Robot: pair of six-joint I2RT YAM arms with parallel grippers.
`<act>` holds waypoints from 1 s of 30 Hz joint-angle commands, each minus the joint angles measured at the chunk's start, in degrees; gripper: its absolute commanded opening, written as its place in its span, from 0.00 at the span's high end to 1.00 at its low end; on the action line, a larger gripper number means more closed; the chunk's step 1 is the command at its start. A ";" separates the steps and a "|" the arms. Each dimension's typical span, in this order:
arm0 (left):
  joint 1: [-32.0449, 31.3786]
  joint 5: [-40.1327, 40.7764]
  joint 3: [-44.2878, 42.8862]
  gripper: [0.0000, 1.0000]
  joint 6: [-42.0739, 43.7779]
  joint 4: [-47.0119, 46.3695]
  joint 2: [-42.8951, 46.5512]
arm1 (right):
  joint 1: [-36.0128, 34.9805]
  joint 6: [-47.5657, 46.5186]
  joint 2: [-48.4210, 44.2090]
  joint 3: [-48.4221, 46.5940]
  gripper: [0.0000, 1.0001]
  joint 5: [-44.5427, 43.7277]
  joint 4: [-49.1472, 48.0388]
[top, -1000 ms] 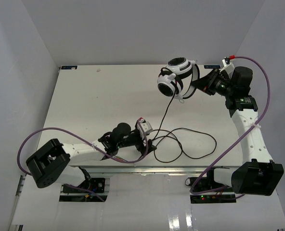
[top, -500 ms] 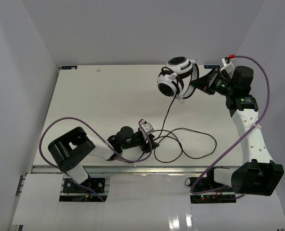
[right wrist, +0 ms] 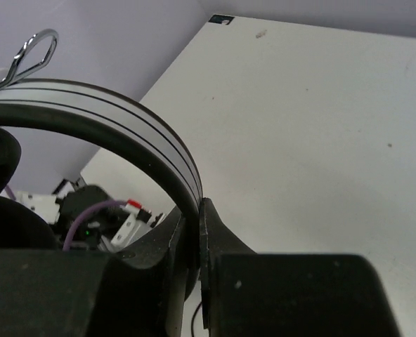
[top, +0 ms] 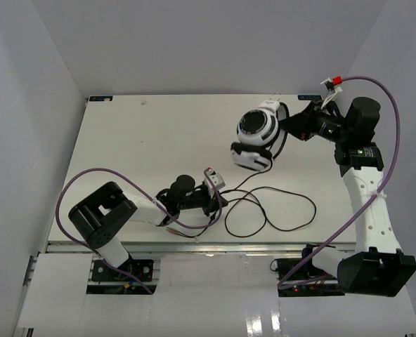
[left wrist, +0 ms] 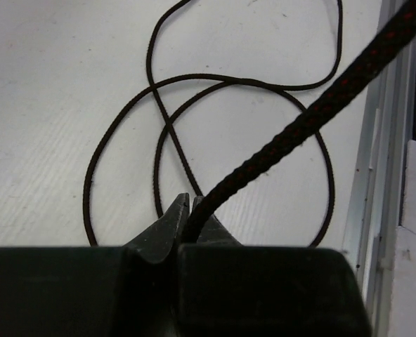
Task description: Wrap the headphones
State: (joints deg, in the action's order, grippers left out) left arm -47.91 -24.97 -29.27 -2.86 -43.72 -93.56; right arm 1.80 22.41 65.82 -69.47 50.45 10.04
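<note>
The right gripper point(top: 290, 127) clamps the headband of the headphones point(top: 257, 135), holding them aloft, while the left gripper point(top: 220, 203), nearward and left of the headphones, pinches their cable point(left wrist: 303, 125), whose looped slack lies closest to it.

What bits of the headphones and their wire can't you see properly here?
- Left wrist view: the cable runs off the top and right edges, and the left gripper's own body hides whatever lies under it.
- Right wrist view: only a stretch of the headphones shows. The rest is cut off by the left edge or hidden behind the right gripper.
- Top view: the cable's plugs are too small to pick out.
</note>
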 commanded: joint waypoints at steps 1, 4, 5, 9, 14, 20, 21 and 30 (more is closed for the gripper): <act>4.92 -9.45 -6.66 1.00 7.33 17.57 2.03 | -1.04 -13.87 -2.42 -2.15 0.92 14.18 1.53; 10.04 -11.79 -11.44 1.00 11.35 27.56 2.84 | -4.20 -32.20 -1.39 -7.28 0.92 14.50 18.22; 11.71 -12.29 -12.34 1.00 12.67 30.53 3.63 | -5.47 -36.57 -1.24 -9.60 0.92 11.95 24.21; 17.60 -13.43 -19.23 1.00 15.89 40.84 7.66 | -9.60 -56.86 -1.68 -12.04 0.92 1.95 36.45; 20.64 -14.14 -32.71 1.00 12.32 56.84 7.48 | -19.62 -64.68 -4.25 -5.32 0.92 -18.41 36.21; 20.35 -22.52 -44.74 1.00 0.89 72.30 3.86 | -31.22 -59.75 -6.77 7.06 0.92 -41.62 20.84; 20.22 -23.09 -44.67 1.00 -0.69 73.06 4.57 | -31.79 -58.53 -6.50 7.93 0.92 -45.39 18.42; 19.88 -30.20 -44.52 1.00 -9.76 76.50 10.15 | -35.06 -54.41 -0.72 11.72 0.92 -72.14 2.55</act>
State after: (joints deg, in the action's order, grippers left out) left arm -28.16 -48.36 -72.79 -6.85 30.09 -88.25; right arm -31.79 -35.29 63.24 -57.44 -6.15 25.84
